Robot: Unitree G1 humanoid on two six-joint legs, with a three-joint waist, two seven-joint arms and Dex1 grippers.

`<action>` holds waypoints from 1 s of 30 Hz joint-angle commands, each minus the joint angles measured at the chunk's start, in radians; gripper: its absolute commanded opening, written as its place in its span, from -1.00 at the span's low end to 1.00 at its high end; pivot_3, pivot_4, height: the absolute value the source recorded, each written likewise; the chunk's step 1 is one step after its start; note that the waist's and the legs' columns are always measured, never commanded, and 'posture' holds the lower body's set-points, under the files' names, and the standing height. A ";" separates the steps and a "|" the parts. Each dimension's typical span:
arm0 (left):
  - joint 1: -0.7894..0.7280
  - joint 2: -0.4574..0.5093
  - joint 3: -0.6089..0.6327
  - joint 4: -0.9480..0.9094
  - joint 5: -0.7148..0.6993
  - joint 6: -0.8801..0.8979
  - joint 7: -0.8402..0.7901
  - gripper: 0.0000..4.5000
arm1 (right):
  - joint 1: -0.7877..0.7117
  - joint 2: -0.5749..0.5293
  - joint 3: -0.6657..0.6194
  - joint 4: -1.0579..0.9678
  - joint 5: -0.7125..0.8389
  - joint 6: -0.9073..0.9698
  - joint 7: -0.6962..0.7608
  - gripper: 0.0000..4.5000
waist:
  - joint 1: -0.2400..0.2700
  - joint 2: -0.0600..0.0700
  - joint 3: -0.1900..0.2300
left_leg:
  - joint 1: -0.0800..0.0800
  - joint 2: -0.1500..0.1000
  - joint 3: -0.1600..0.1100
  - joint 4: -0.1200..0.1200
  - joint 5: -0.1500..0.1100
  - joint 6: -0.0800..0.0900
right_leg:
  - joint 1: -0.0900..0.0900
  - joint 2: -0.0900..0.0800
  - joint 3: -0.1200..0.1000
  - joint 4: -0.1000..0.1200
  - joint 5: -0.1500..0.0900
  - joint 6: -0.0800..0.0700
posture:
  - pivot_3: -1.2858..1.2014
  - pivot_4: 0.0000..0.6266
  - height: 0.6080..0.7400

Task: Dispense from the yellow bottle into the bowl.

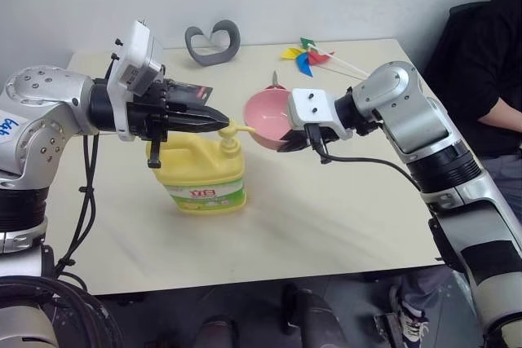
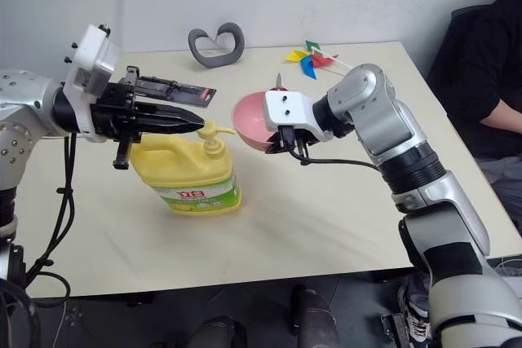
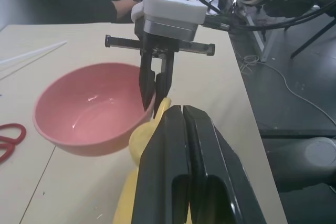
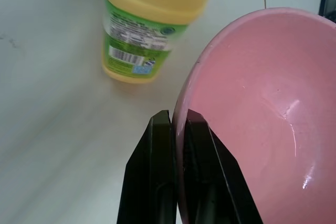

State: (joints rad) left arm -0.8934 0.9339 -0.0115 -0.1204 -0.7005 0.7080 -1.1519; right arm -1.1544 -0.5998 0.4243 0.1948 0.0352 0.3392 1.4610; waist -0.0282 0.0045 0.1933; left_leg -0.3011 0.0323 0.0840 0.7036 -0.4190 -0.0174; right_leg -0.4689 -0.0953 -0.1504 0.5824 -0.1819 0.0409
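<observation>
R gripper (image 1: 287, 145) clamps pink bowl (image 1: 267, 116) rim, by yellow bottle (image 1: 200, 170) pump; L gripper (image 1: 224, 121) closed, empty, above pump.

The yellow bottle (image 2: 189, 175) stands on the table (image 2: 342, 218) toward its left edge; the left gripper (image 2: 198, 125), fingers together, hovers just over the pump; the right gripper (image 2: 277, 147) pinches the rim of the pink bowl (image 2: 255, 122) (tilted, lifted) beside the spout.

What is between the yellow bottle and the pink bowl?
Nothing solid: the yellow bottle's pump spout reaches toward the bowl, which the right end effector holds up by its rim. The left eye view shows it.
</observation>
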 commanded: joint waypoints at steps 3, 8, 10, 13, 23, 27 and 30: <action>-0.033 -0.016 0.010 0.013 0.051 -0.036 -0.015 -0.98 | -0.017 -0.044 -0.041 -0.154 0.062 0.054 0.069 -1.00 | 0.001 0.000 0.000 | 0.000 0.000 0.000 0.000 0.000 0.000 | -0.001 0.000 0.000 0.001 0.000 0.000 | 0.03 -0.52 1.00; -0.021 -0.018 0.008 0.014 0.086 -0.053 -0.033 -0.98 | -0.026 -0.061 -0.049 -0.214 0.092 0.099 0.075 -1.00 | 0.001 0.000 0.000 | -0.001 0.000 0.000 0.000 0.000 0.000 | -0.001 0.000 0.000 0.001 0.000 0.000 | 0.03 -0.52 1.00; -0.005 -0.012 0.001 0.009 0.107 -0.068 -0.043 -0.98 | -0.032 -0.066 -0.051 -0.225 0.103 0.106 0.075 -1.00 | 0.001 0.000 0.000 | -0.001 0.000 0.000 0.000 0.000 0.000 | -0.002 0.000 0.000 0.001 0.000 0.000 | 0.03 -0.52 1.00; 0.014 -0.017 -0.010 0.007 0.142 -0.092 -0.050 -0.98 | -0.033 -0.072 -0.047 -0.233 0.110 0.105 0.074 -1.00 | 0.000 0.000 0.000 | -0.001 0.000 0.001 0.000 0.000 0.000 | -0.003 0.000 0.001 0.001 0.000 0.000 | 0.03 -0.52 1.00; 0.039 -0.051 -0.069 0.036 0.249 -0.164 -0.039 -0.98 | -0.035 -0.086 -0.027 -0.215 0.086 0.049 0.081 -1.00 | 0.001 0.000 0.000 | -0.003 -0.001 0.007 0.001 0.000 0.000 | -0.009 0.000 0.007 0.006 0.000 0.000 | 0.03 -0.52 1.00; 0.048 -0.055 -0.098 0.046 0.290 -0.186 -0.047 -0.98 | -0.035 -0.089 -0.023 -0.209 0.077 0.025 0.086 -1.00 | 0.002 -0.001 0.000 | -0.001 -0.001 0.009 0.001 0.000 0.000 | -0.009 0.000 0.009 0.007 0.000 0.000 | 0.03 -0.52 1.00; 0.051 -0.055 -0.102 0.050 0.296 -0.184 -0.052 -0.98 | -0.033 -0.089 -0.023 -0.210 0.072 0.013 0.091 -1.00 | 0.001 -0.001 0.000 | -0.001 -0.001 0.010 0.001 0.000 0.000 | -0.008 0.000 0.010 0.008 0.000 0.000 | 0.03 -0.52 1.00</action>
State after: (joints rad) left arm -0.8702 0.8746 -0.0590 -0.0992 -0.4624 0.5106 -1.1950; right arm -1.1547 -0.6795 0.4201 0.0070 0.1021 0.3741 1.5273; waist -0.0269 0.0038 0.1929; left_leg -0.3018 0.0313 0.0939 0.7051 -0.4191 -0.0172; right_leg -0.4772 -0.0952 -0.1403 0.5906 -0.1819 0.0408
